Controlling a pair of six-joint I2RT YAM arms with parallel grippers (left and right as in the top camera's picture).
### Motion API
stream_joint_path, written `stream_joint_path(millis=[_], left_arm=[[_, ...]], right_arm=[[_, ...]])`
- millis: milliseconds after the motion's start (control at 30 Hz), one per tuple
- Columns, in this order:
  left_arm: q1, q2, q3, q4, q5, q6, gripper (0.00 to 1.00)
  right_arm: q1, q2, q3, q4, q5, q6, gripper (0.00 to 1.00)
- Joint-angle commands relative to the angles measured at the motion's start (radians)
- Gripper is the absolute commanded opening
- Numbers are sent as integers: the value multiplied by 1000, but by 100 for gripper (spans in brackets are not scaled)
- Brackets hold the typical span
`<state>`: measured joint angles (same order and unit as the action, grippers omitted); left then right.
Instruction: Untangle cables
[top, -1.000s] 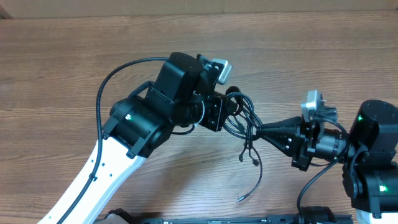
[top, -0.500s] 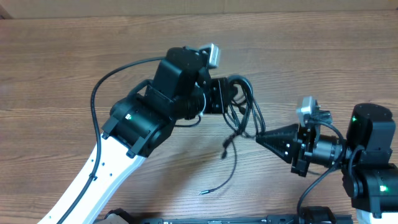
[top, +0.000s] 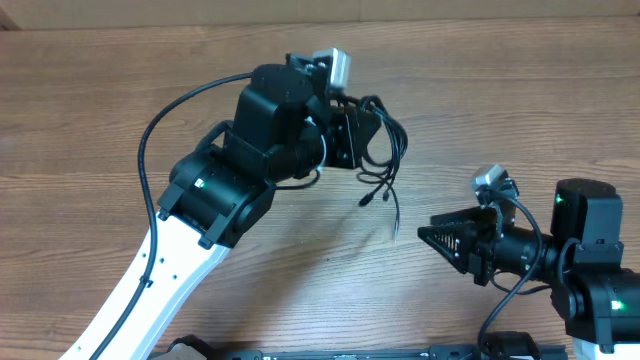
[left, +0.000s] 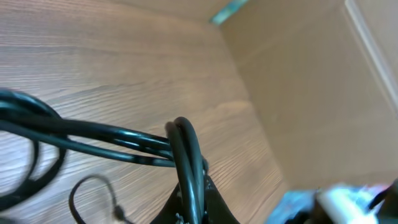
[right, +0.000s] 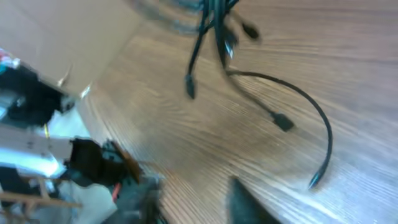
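At left, left pincer clenched on the cables, loops bunched at its tip, plug ends dangling over the tabletop. At right, right pincer well apart from them, grasping nothing; clearly released.

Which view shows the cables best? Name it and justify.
Overhead: the whole bunch of cables shows, hanging from the left gripper, loose ends included. Left wrist gives only close-up loops at that gripper; right wrist catches blurred dangling plug ends.
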<state>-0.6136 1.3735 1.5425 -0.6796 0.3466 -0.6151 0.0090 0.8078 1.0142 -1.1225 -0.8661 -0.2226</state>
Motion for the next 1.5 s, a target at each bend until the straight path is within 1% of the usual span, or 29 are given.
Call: stream_joint_path(millis=[0,67,133,267,333,467,767,800,867,967,1100,1200,1367,1467], left_arm=[[-2,-4,24,-41,68,245,4],[-2,-4,24,-92,109,355,4],[-2,-4,24,-124,166,436,4],[-3,-4,24,-137,325,564,4],[-5,-4,24,-130,383,599,4],[-29,-4,24,-106,378,601,4],[-119,-3,24,-33,372,584,4],[-128,-3,24,-29,372,580,4],[-141,-3,24,-19,387,566,4],[-154,-3,24,-4,430,562,4],[-155,-3,24,31,578,563,4],[-154,-3,24,58,671,563,4],[-152,-3,24,87,795,564,4],[-150,-8,24,90,811,565,4]], right_arm=[[3,-9,15,25,95,80,75],[3,-9,15,57,142,153,85],[3,-9,15,90,148,203,90],[3,-9,15,151,147,282,93],[3,-9,15,172,142,311,94],[3,-9,15,190,103,332,95],[3,-9,15,190,113,332,100],[3,-8,15,190,135,341,100],[3,-6,14,186,247,404,100],[3,5,14,177,445,489,100],[3,38,14,167,592,547,100],[3,77,14,159,657,571,100],[3,164,14,137,705,571,100],[3,211,14,122,711,571,100]])
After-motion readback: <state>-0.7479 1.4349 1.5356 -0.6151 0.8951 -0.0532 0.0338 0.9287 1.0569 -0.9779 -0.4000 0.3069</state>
